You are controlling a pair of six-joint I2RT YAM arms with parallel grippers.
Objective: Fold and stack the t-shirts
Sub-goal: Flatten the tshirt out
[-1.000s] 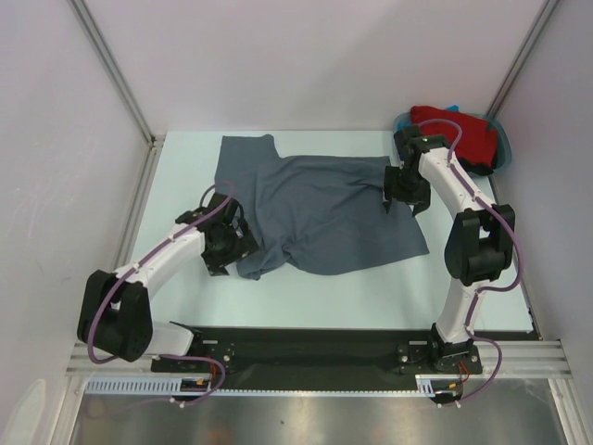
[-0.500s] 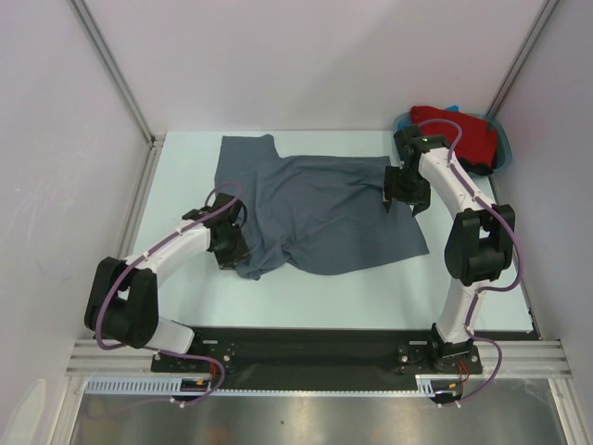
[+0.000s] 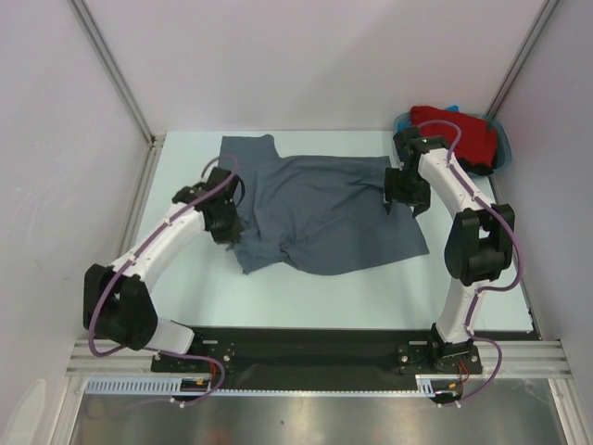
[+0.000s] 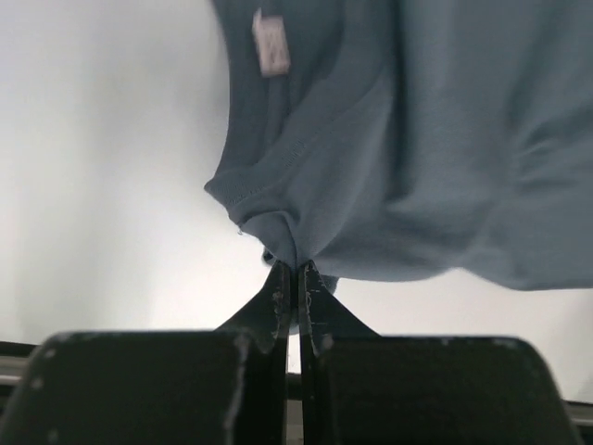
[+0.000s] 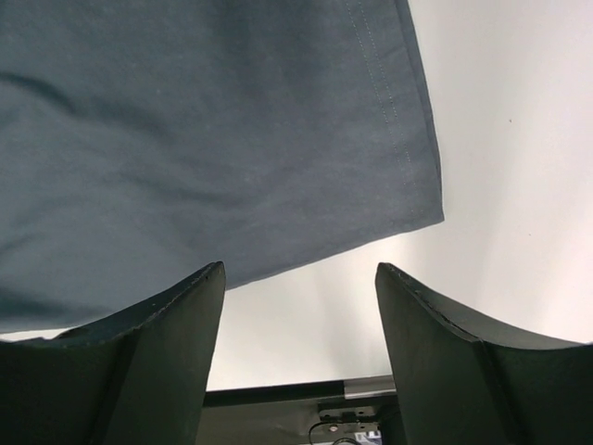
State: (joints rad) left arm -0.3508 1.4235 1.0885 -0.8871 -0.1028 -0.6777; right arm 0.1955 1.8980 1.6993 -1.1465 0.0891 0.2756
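Looks like the first fold grasp: left hand (image 4: 296, 271) clenched on the near-left edge of the grey t-shirt (image 3: 324, 209) spread on the worktop (image 3: 185, 176), right hand (image 5: 298, 269) released above its right hem, which probably needs pinching next.

The grey shirt (image 3: 324, 209) is plain slate, with a pale tag (image 4: 270, 44). The red shirt (image 3: 456, 135) at the far right corner is bright and plain. Teal tub (image 3: 506, 148). Pale mint-white table (image 3: 185, 283). White arms (image 3: 163, 246) with black joints, purple cables (image 3: 513, 255).
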